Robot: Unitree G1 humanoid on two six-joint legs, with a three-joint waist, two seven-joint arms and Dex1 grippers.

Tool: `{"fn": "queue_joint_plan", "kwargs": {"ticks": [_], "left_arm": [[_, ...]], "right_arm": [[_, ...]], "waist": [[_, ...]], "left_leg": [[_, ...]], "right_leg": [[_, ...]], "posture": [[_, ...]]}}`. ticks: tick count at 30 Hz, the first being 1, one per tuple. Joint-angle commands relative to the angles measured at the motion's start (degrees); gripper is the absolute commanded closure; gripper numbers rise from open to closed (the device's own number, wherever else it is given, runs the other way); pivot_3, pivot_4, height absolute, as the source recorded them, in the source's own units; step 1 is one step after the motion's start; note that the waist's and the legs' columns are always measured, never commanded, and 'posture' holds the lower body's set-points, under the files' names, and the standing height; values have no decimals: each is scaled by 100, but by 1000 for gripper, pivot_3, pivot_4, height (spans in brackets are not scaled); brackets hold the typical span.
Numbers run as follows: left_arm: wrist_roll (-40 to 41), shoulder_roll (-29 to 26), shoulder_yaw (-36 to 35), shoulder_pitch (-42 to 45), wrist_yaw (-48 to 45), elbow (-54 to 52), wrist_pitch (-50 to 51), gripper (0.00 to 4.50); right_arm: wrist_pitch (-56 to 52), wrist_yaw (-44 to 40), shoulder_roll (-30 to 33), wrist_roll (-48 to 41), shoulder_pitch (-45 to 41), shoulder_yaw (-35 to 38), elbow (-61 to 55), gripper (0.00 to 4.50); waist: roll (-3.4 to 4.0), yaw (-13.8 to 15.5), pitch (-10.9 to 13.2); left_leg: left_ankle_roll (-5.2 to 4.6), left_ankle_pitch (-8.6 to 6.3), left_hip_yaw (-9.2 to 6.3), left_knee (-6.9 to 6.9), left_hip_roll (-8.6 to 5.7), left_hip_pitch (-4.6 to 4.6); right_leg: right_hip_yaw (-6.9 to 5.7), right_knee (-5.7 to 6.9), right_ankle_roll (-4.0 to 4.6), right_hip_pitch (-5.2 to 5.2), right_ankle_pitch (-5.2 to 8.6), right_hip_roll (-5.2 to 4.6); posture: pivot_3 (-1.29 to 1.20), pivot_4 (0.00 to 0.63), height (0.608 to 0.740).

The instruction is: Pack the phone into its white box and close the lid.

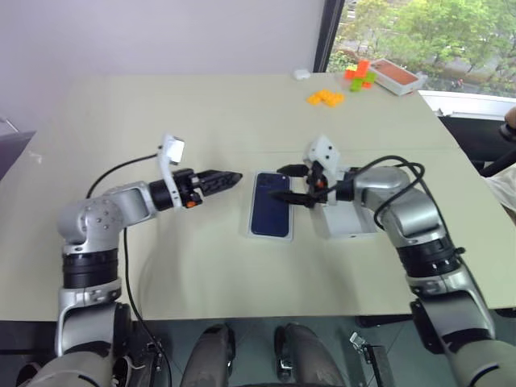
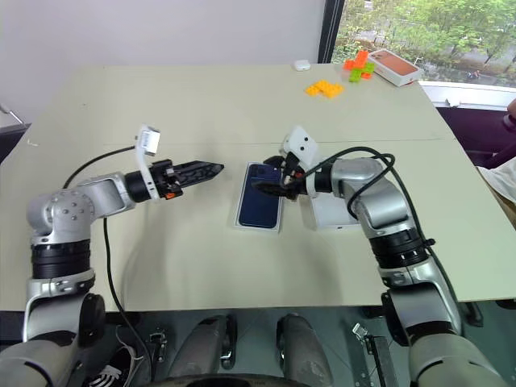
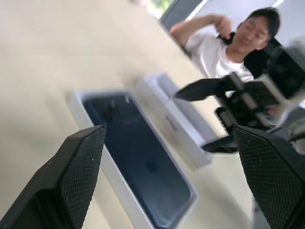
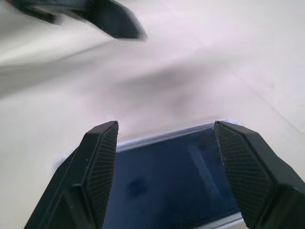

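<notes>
The dark navy phone lies flat inside the white box, whose white rim shows all round it, at the middle of the table. The white lid rests on the table right beside the box, partly under my right arm. My left gripper points at the box from its left, a short way off and above the table; its fingers are spread wide and hold nothing. My right gripper hovers open over the phone's right edge, with nothing between its fingers.
Orange blocks, orange and green blocks, an orange-topped white case and a small white object sit at the far right corner. A person sits beyond the table's right side. Bare tabletop surrounds the box.
</notes>
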State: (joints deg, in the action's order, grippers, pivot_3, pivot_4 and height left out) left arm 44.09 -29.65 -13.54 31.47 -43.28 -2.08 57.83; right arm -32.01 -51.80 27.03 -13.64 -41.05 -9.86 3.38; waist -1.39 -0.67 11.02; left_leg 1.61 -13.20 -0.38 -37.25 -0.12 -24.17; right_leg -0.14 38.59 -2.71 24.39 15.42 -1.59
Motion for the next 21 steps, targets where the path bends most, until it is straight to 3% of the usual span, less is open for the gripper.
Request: {"fn": "queue_joint_plan", "kwargs": {"ticks": [1, 7, 13, 21], "left_arm": [[-249, -188, -7, -251, -389, -258, -852, 42], [-383, -265, 0, -487, -491, -351, -1467, 42], [-182, -510, -88, -745, -1321, -645, -2024, 42], [-707, -472, 69, -863, -1632, -385, -3235, 42]], "right_arm": [[54, 131, 3, 125, -92, -5, -5, 1133], [-150, 180, 322, 368, -188, 14, 195, 1133], [-2134, 1032, 487, 421, -340, 273, -431, 1133], [-3284, 1207, 1098, 448, -442, 193, -990, 1133]], "waist": [[0, 9, 0], [0, 11, 0], [1, -7, 1], [3, 17, 2]], "left_leg": [[-1, 0, 1, 1, 0, -1], [-19, 4, 4, 0, -2, -11], [-23, 4, 5, 5, 2, -11], [-26, 4, 7, 6, 2, -14]], "right_leg": [[0, -2, 0, 0, 0, -1], [-2, -13, 0, 0, 0, -9], [-2, -13, 0, 4, 0, -7], [-2, -17, 1, 4, -1, -5]], "posture": [[0, 150, 740], [0, 150, 740], [0, 150, 740], [0, 150, 740]]}}
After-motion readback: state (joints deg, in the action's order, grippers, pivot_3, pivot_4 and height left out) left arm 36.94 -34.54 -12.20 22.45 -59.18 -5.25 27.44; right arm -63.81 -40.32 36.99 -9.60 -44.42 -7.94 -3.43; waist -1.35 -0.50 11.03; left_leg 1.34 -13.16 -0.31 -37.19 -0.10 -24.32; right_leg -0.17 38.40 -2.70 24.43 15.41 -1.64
